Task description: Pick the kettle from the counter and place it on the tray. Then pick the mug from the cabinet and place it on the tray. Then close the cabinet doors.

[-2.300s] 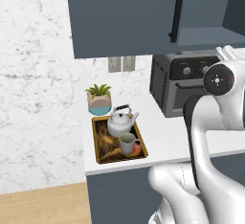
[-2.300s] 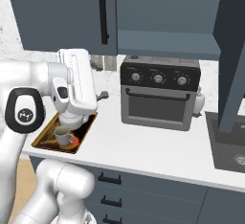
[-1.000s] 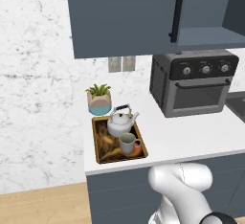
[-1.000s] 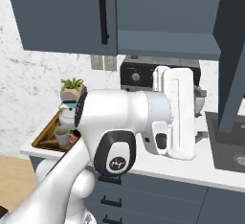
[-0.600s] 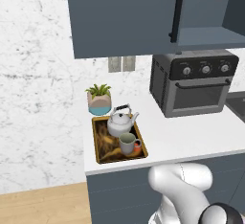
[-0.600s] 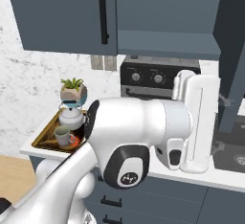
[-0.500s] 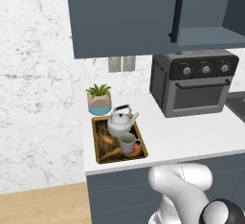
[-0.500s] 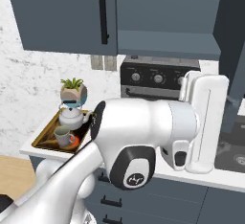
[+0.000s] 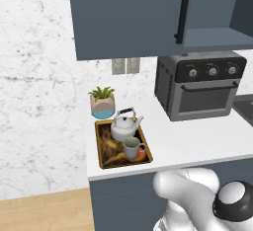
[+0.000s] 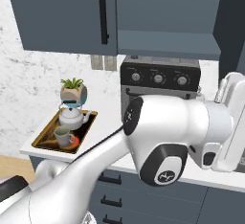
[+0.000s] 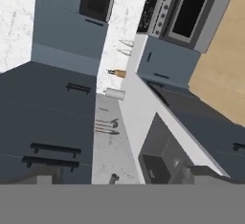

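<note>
Since the frame of two seconds back, the white arm has swung away from the tray, across to the right, and its forearm now stands over the right end of the white flat counter [image 9: 197, 136] in the right base view. The shallow rectangular tray with its golden-brown wooden rim [image 9: 101, 148] lies at the counter's left end. The small squat white kettle with a dark arched handle [image 9: 124, 127] sits at the tray's far part, and the small grey-green cylindrical mug [image 9: 131, 148] stands just in front of it, also on the tray. A teal-and-beige plant pot with a green plant [image 9: 103, 103] stands just behind the tray. A dark countertop oven with three knobs [image 9: 200, 84] sits to the right, well apart from the tray. Above, the left dark slate-blue cabinet door with its long black bar handle [image 9: 184, 13] is closed over the dark slate-blue wall cabinet [image 10: 167, 43], while the right one [image 10: 230, 31] stands swung out, baring the inner shelf. The pincer stands released, jaws wide, grasping nothing.
</note>
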